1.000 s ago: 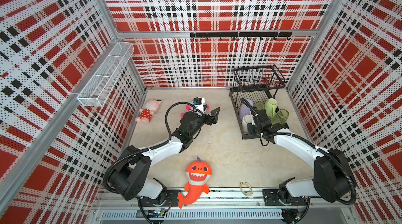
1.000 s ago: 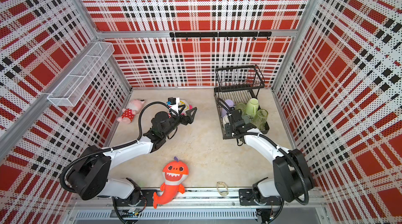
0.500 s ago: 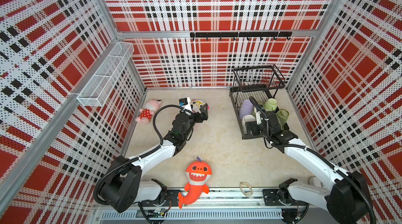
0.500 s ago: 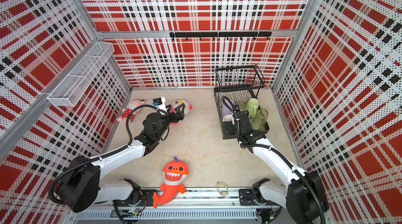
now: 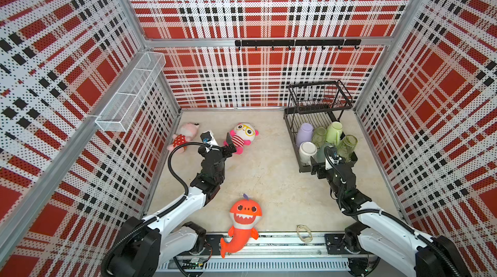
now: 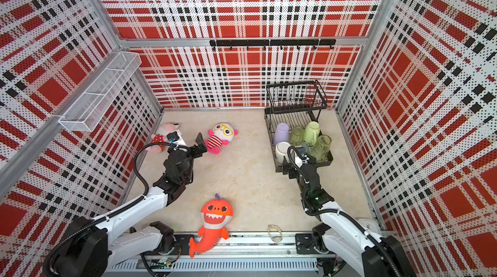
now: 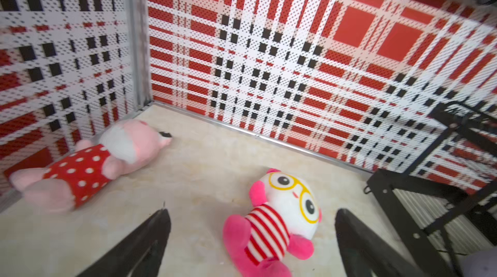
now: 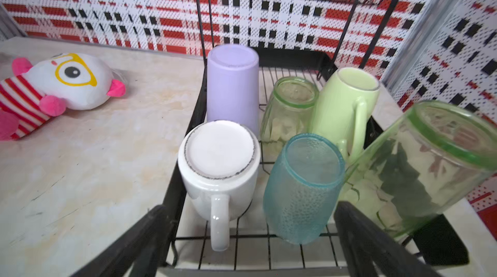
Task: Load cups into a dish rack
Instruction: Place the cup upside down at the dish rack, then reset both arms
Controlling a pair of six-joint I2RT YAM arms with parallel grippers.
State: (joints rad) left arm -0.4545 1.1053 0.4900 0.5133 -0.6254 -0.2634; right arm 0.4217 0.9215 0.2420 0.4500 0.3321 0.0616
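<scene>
**Rack.** The dish rack [image 5: 290, 127] stands at the right of the frame in both top views, against the back wall. Its upper basket appears empty.

**Cups.** All six sit in the lower tier, and no cup is visible on the table.
- The lavender cup [image 8: 232, 87] and the white mug [image 8: 220, 170] stand mouth-down along the side of the rack nearer the frame's centre.
- A small green tumbler [image 8: 287, 109] and the pale-green mug [image 8: 344, 101] stand behind.
- The teal cup [image 8: 304, 189] is tilted.
- The large green tumbler [image 8: 430, 165] leans well over at the rack's outer side, touching or nearly touching its neighbours.

**Right gripper.** The right gripper [image 8: 250, 207] hangs at the rack's near edge, jaws spread wide and holding nothing. The white mug and teal cup lie just ahead of it.

**Left gripper.** The left gripper [image 7: 252, 211] is at centre-left in the top views. It is likewise spread wide and empty, and points at the glasses plush [image 7: 285, 208]. The polka-dot plush [image 7: 88, 165] lies beyond it. A shark plush [image 5: 243, 222] lies at bottom centre.

**Assessment.** Loading appears finished, and the step in hand looks like the release of the last cup.

**Next move.** The right arm needs a clean retreat, straight away from the rack, so that neither finger clips the mug handle or the teal cup. The leaning tumbler is the weak point, since a nudge could roll it against the rim. The left arm has no cup to fetch and should leave the toys alone.
</scene>
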